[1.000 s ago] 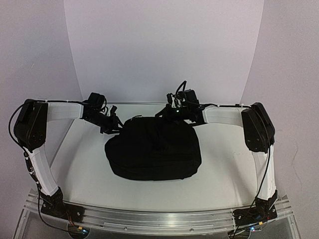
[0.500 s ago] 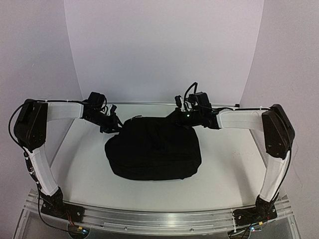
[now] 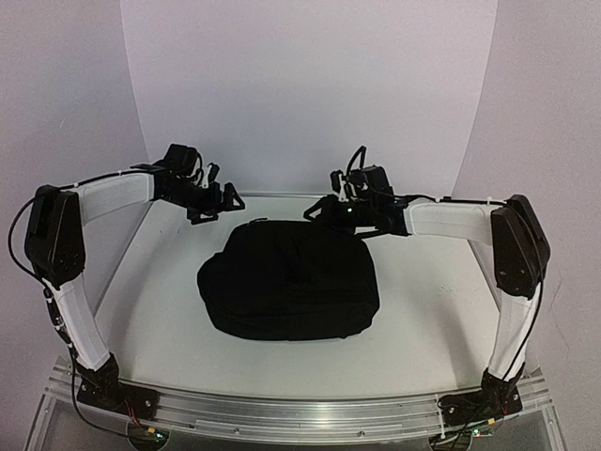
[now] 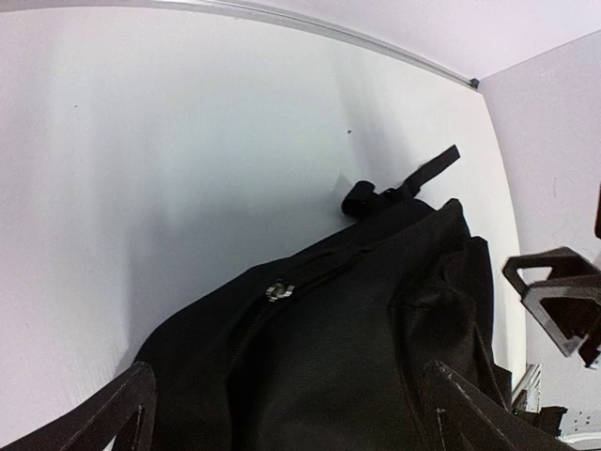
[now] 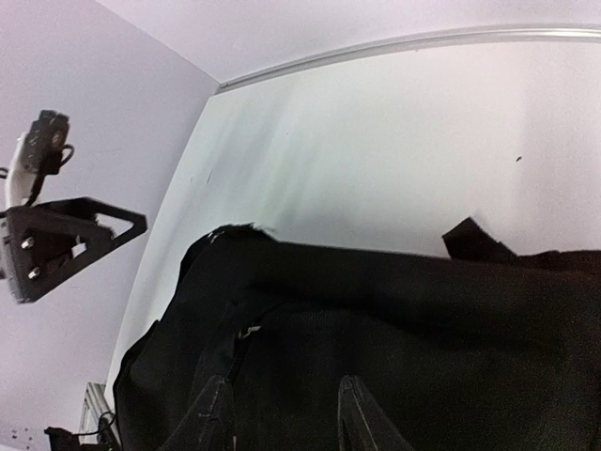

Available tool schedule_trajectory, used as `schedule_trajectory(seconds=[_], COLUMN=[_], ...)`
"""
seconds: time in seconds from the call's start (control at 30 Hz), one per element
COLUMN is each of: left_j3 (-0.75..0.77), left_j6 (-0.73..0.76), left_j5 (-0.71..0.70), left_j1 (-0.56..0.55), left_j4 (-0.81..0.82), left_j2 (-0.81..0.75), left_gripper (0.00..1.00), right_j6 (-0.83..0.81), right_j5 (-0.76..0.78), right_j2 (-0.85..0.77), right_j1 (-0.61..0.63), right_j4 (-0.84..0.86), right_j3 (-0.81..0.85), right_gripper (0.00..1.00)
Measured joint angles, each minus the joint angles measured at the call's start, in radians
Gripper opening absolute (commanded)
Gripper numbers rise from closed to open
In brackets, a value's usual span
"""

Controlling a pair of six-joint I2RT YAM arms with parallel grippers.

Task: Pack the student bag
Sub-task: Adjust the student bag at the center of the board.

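The student bag [image 3: 291,287], a large black fabric backpack, lies flat in the middle of the table with its zip closed. My left gripper [image 3: 225,199] hangs just beyond the bag's back left corner, open and holding nothing. In the left wrist view its fingers [image 4: 122,413] stand wide apart over the student bag [image 4: 357,348], with the metal zip pull [image 4: 279,290] ahead of them. My right gripper [image 3: 317,209] is at the bag's back edge. In the right wrist view its fingers [image 5: 211,418] stand apart over the black fabric [image 5: 394,319] near a zip pull [image 5: 249,331], gripping nothing.
A black strap end [image 4: 427,174] sticks out from the bag's far side onto the white table [image 3: 160,301]. White walls close in the back and both sides. A metal rail [image 3: 300,409] runs along the near edge by the arm bases.
Both grippers have opened and let go of the bag. The left gripper has risen and drawn back from the bag's back left corner. The right arm still reaches in to the bag's back edge.
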Motion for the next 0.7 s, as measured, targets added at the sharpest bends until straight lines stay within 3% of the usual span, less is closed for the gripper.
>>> schedule_trajectory(seconds=[0.33,0.57,0.6,0.7], left_j3=[0.095,0.148,0.156,0.176], left_j6=[-0.066,-0.11,-0.113,-0.112], left_j5=[0.005,0.043,0.042,0.036], left_j1=[-0.23,-0.276,-0.277,-0.28], left_j4=[-0.048,-0.049,-0.06,-0.085], left_j2=[0.012,0.101,0.117,0.163], left_gripper=[1.0,0.99,0.96,0.77], right_j6=[-0.039,-0.057,-0.059,-0.064], right_j5=[0.092,0.116,0.118,0.119], right_j2=[0.06,0.06,0.06,0.06], right_j1=[-0.001,-0.001,-0.001,-0.001], right_j4=[-0.062,-0.064,-0.065,-0.071], right_j3=[0.062,0.051,0.046,0.039], right_gripper=[0.43,0.45,0.45,0.46])
